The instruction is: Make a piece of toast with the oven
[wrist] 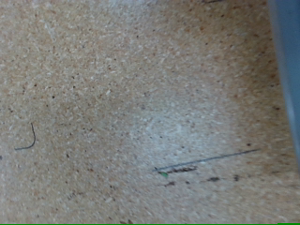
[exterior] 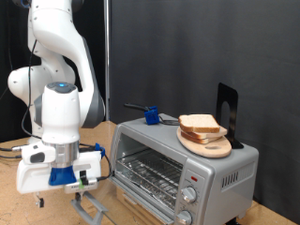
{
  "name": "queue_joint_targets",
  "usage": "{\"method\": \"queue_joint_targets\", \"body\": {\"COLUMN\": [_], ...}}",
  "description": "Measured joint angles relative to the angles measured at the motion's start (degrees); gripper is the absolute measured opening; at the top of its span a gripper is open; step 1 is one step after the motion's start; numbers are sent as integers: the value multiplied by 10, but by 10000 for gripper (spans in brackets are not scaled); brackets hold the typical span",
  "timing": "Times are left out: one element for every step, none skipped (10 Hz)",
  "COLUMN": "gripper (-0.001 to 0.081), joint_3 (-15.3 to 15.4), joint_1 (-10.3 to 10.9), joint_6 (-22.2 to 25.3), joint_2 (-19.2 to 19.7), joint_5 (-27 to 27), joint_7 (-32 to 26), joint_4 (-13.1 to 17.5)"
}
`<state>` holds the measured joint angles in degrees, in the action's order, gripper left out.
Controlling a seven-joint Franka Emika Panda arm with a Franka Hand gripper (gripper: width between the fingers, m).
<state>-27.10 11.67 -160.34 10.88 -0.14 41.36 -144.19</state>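
The silver-grey oven [exterior: 178, 169] stands on the wooden table at the exterior view's right. Its glass door is open, and the wire rack shows inside. Two knobs [exterior: 187, 196] and a red light sit on its front right panel. Slices of bread [exterior: 200, 124] lie stacked on a round light wooden board [exterior: 214, 146] on top of the oven. My gripper [exterior: 60, 198] hangs low over the table, to the left of the oven, with nothing seen in it. The wrist view shows mostly bare tabletop [wrist: 131, 103].
A blue object with a black handle [exterior: 148, 115] lies on the oven top, left of the board. A black stand [exterior: 228, 111] rises behind the board. A black curtain fills the back. A blue-grey edge [wrist: 287, 66] runs along one side of the wrist view.
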Motion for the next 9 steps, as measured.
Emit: {"method": "queue_joint_targets", "body": {"gripper": [803,803,803,802,802,802,802,802,803], "joint_3": [1,7,13,18,27,40,59,81,98], "joint_1": [0,-5,-8,-10,-16,-28,-47,-71,-90], "joint_6": [-9,-19,-28,-37,-48,-60,-75,-82,-83], "joint_2": [19,38,57,76,93,103,105,103,97], "joint_5": [12,29,38,45,54,65,74,81,85], "joint_7": [0,-5,-6,-6,-10,-25,-56,-92,-118], "joint_4": [4,9,14,20,24,26,26,26,26]}}
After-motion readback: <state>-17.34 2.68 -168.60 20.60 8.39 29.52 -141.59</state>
